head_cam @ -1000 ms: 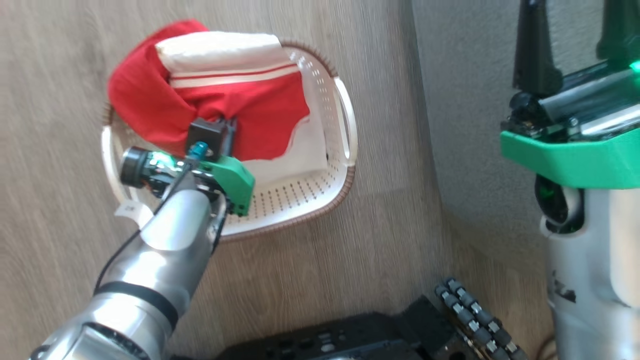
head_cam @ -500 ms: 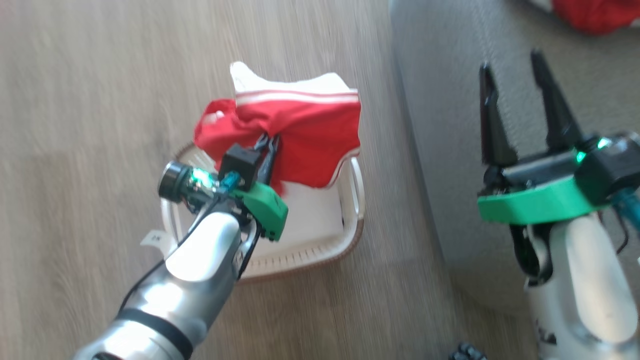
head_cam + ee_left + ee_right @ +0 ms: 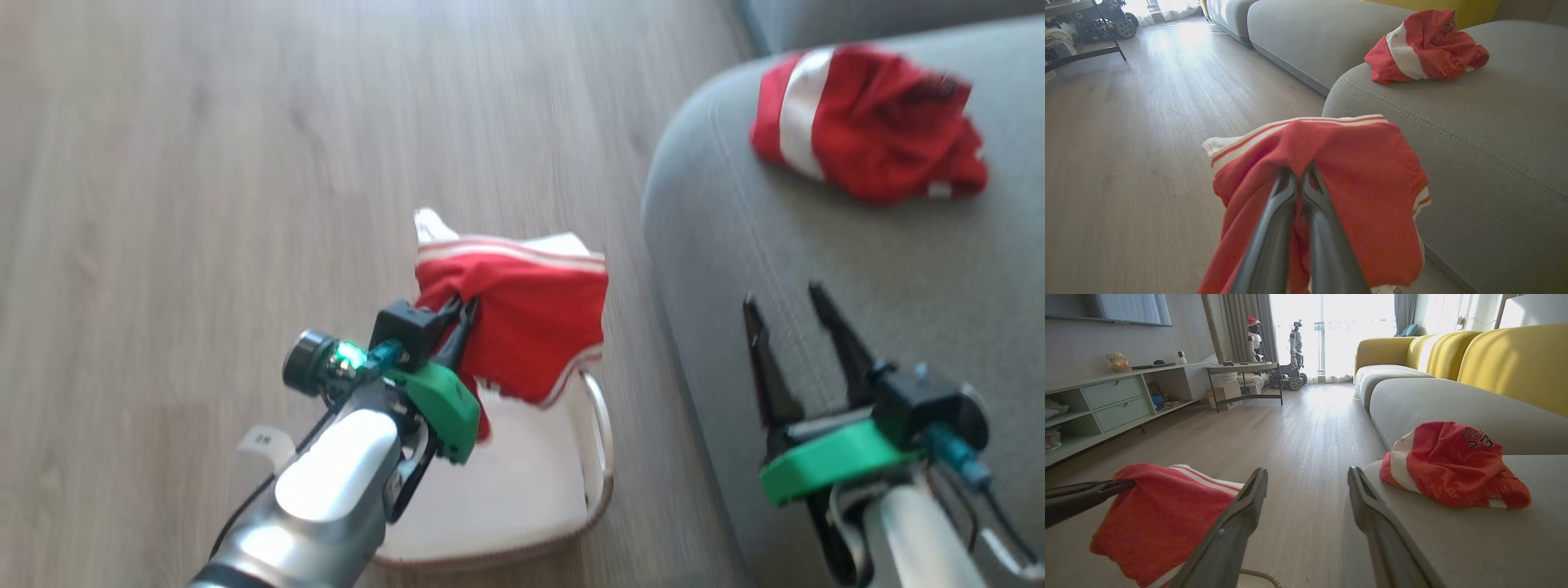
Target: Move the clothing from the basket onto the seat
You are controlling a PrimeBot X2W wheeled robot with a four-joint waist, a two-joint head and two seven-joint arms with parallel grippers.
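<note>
Red garment (image 3: 531,327) w/ white stripe trim hangs bunched from the L claw (image 3: 457,312), lifted above the basket (image 3: 602,441). Its low hem droops toward the basket's far end; blur hides whether it touches inside. L claw's fingers are pressed together, clamped on a fold near the garment's middle. In the L wrist view, fabric drapes down both sides of the tips.

Basket sits on the wood floor (image 3: 204,163), just beside the seat (image 3: 857,269), at the seat's left edge.

2nd garment (image 3: 873,122) lies crumpled on the seat near its far rounded corner, white panel to the left, dark print on its upper side. It's well apart from the held one.

R claw (image 3: 781,295) hovers over the seat's near part, fingers apart w/ nothing btw them, pointing fwd. In the R wrist view the held garment shows left of its fingers and the 2nd garment right of them.

Beyond, that view has yellow backrests (image 3: 1515,363) behind the grey cushions, a low cabinet (image 3: 1114,400) along the left wall, and a bright window (image 3: 1347,330) at the room's far end.
</note>
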